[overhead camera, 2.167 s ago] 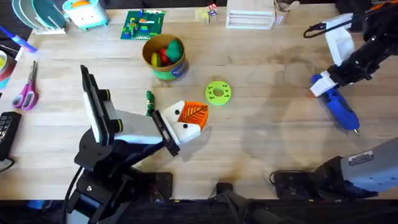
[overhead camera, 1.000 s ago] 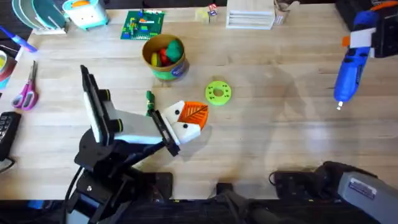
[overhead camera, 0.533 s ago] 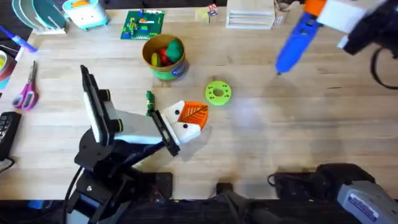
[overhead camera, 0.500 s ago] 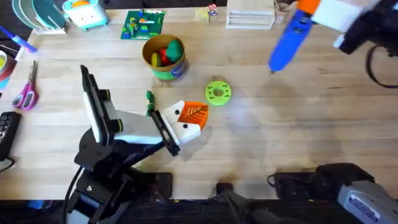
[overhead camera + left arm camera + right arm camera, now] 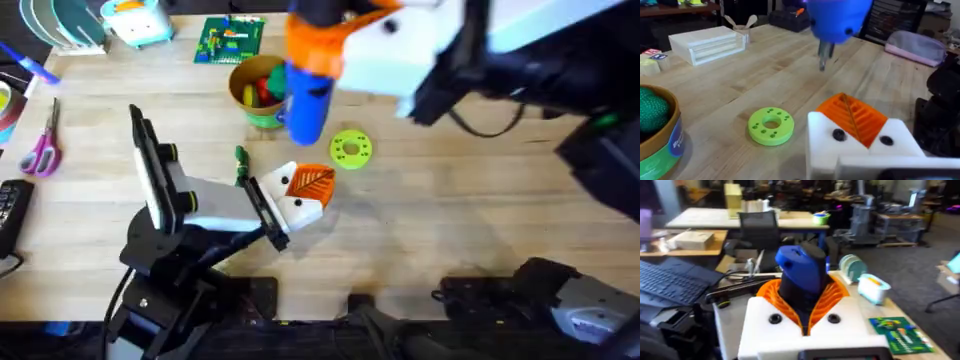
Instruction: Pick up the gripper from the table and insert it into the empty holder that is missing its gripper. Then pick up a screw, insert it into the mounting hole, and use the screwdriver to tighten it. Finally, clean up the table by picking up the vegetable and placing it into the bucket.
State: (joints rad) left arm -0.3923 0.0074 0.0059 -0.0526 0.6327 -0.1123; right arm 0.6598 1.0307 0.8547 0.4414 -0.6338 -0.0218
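A light wooden tabletop [image 5: 470, 200] with plank seams lies under both my arms, with an office of desks and chairs behind.

My right end effector [image 5: 802, 315] is clenched on the screwdriver [image 5: 308, 95], its orange pads hugging the blue handle. It hangs high above the tabletop, tip pointing down, just beside the bucket [image 5: 266, 92] and on the far side of the holder [image 5: 300, 200]. From the left wrist I see the metal tip hovering clear above the wood, beyond the holder.

My left end effector [image 5: 860, 130] rests low at the holder; I cannot tell whether it is clenched or released. The orange gripper [image 5: 312, 182] sits in the white block, ribbed face up, with two dark mounting holes showing on the front of the white block.

My worry: I can't make out a screw seated in either hole, so driving the tip down now may simply scrape plastic or knock the orange piece loose. The tip is thin and the handle thick, so a slight tilt in my grasp could send it off the hole.

Around the holder: the green disc [image 5: 350, 149] lies just beside it, on the line of approach, and could be clipped. The bucket, with toy produce inside, stands close behind the screwdriver. Pink scissors [image 5: 42, 150] lie well away, out of the path.
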